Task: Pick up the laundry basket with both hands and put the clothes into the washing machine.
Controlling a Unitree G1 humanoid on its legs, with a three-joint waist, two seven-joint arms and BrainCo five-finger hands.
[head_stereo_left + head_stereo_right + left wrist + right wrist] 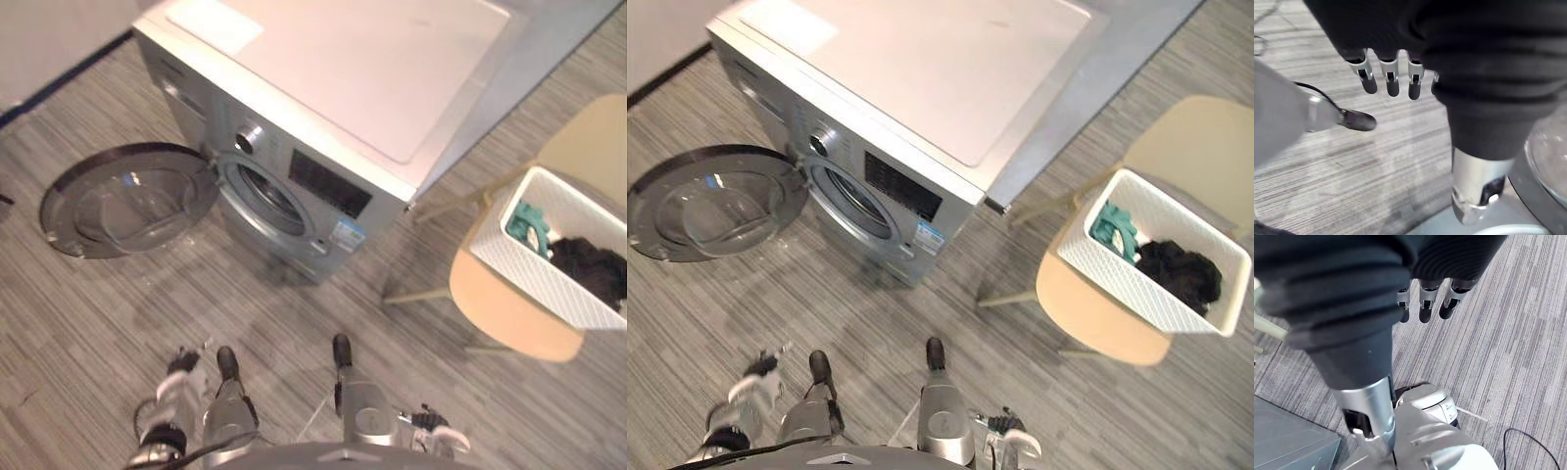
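My left hand (pixel 1392 81) hangs wide, fingers straight, holding nothing, over the floor (pixel 1376 161) | my right hand (pixel 1426 303) likewise | laundry basket (pixel 1117 279) on the chair (pixel 1097 328), far right, well apart from my hands | clothes (pixel 1181 269) inside it | washing machine (pixel 921 88) far left, door (pixel 710 201) open

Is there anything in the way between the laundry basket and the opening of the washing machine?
Nothing visible. The basket sits on a chair right of the washing machine; bare floor leads round the machine's corner to its opening. The door hangs open on the far side.
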